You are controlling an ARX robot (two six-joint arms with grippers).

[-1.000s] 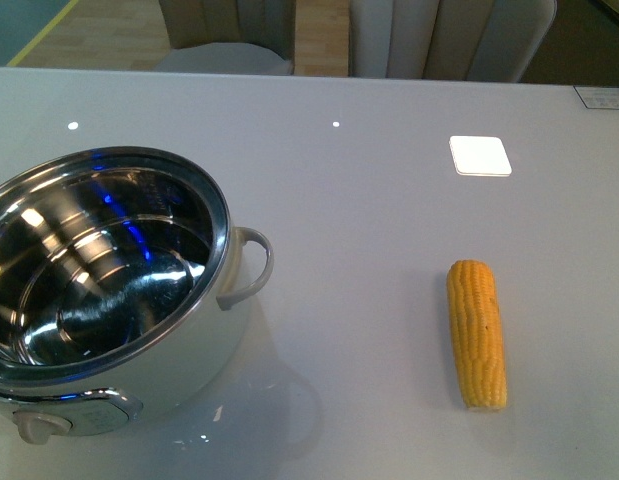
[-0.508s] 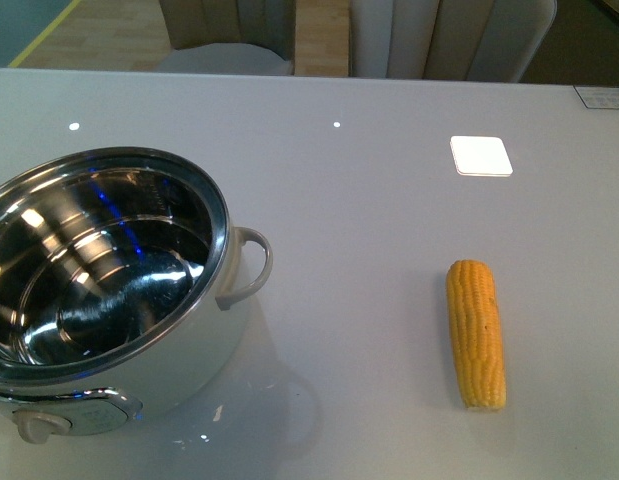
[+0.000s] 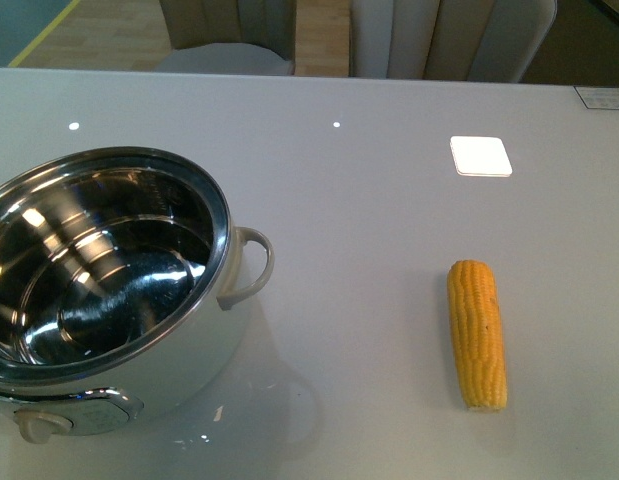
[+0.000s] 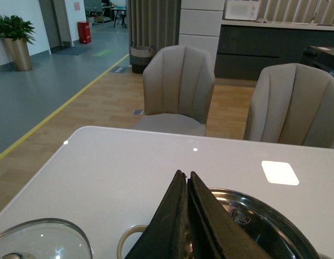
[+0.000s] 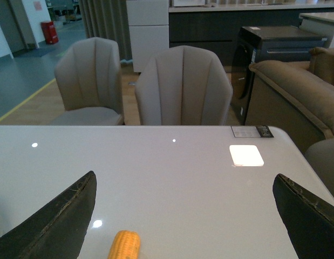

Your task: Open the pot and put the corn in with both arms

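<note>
The pot (image 3: 109, 290) stands uncovered at the table's front left, its steel inside bare, white loop handle (image 3: 251, 265) on its right side and a knob at its front base. In the left wrist view my left gripper (image 4: 185, 175) is shut with nothing in it, above the pot's rim (image 4: 274, 216); a glass lid (image 4: 40, 240) lies on the table beside the pot. The yellow corn (image 3: 477, 332) lies lengthwise on the table at the right. My right gripper (image 5: 188, 199) is open wide above the table, with the corn's end (image 5: 124, 245) between its fingers' span, lower down. Neither arm shows in the front view.
Two beige chairs (image 4: 180, 89) stand behind the table's far edge. A bright square light reflection (image 3: 480, 156) lies on the white table (image 3: 369, 250) beyond the corn. A sofa (image 5: 296, 91) is off to the right of the table.
The blue glints inside the pot have faded. Pot and corn have not moved.
</note>
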